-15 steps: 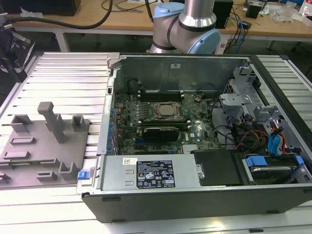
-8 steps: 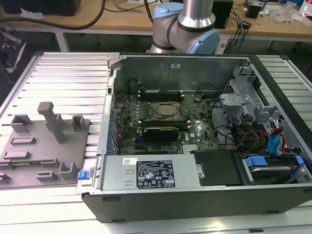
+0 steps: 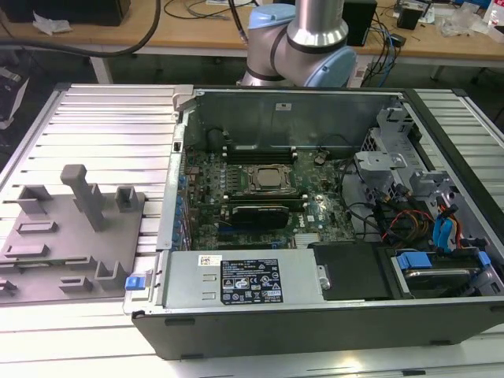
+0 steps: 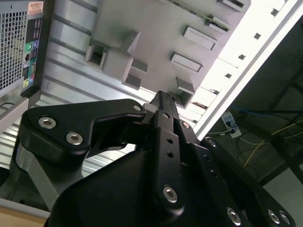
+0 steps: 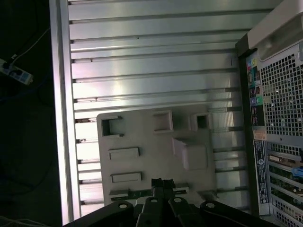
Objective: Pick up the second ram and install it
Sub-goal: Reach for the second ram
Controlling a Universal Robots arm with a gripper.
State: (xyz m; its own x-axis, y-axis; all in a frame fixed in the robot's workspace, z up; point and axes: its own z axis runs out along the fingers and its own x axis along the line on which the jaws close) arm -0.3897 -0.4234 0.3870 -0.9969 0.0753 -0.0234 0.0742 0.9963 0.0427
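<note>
Second ram [image 5: 135,193]: long, thin green board stick, seen as a narrow green strip, chips too small to make out. It sits on the grey holder tray [image 5: 142,137], across its middle part, parallel to the 2 oblong slots next to it and btw them and more holders. It lies straight, not skewed vs. the slots. Can't tell if it's flat or on edge in its slot. In the first wrist view its mid section is hidden behind my gripper [image 5: 162,183]. In the second wrist view the ram [image 4: 214,21] shows as a thin green line at the same place on the tray.
</note>
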